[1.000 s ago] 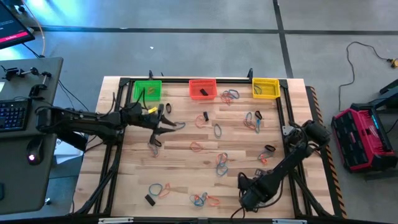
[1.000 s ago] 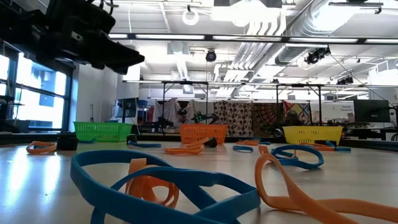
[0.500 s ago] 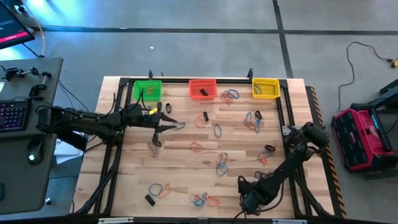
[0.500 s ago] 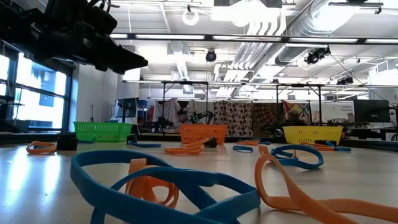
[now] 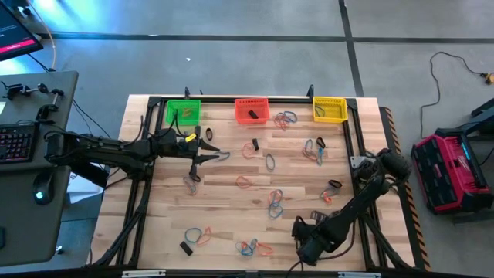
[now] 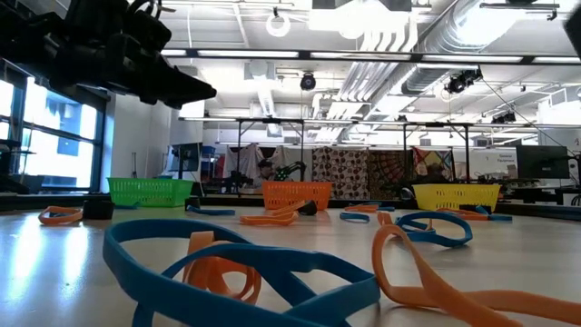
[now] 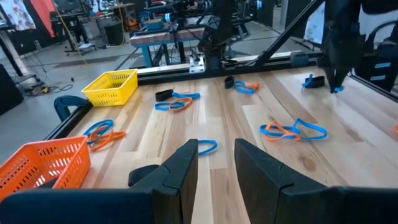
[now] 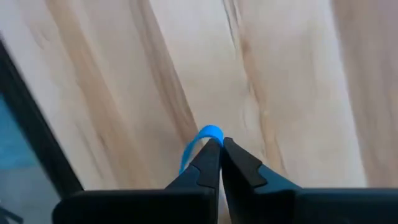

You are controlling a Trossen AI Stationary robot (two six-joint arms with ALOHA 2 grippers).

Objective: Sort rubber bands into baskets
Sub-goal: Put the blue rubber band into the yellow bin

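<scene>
A: Closed right claw [image 8: 219, 146] fully on a blue band [image 8: 210, 134], pinched only at the very tips. Sat low at the near right of the tabletop [image 5: 231, 162], well apart from all three baskets.

B: Noted the thin bite. Could have slipped free on the lift, or stretched and snapped out if dragged along the wood.

A: Agreed. Couldn't see most of the loop past the fingers, so couldn't judge the slack.

B: Checked the left claw [image 7: 217, 152]?

A: Found it partly open, with nothing visible between the fingers, hovering mid-left, near the green basket [image 5: 183, 113].

B: Worried about a clash?

A: Judged little risk by the yellow basket [image 5: 329, 109]. Judged more by the red basket [image 5: 251, 110], closer to that arm's reach.

B: Looked at edges?

A: Spotted a dark rail [image 8: 25, 124] near the right claw, at the tabletop's border. Might have knocked it with a sideways swing, so favoured a straight lift first.

B: And room beyond?

A: Saw plenty of bare wood up the right side. Counted loose bands [image 5: 275, 202] scattered between claw and baskets, though. Could have snagged one with a dangling loop if carried low.
</scene>
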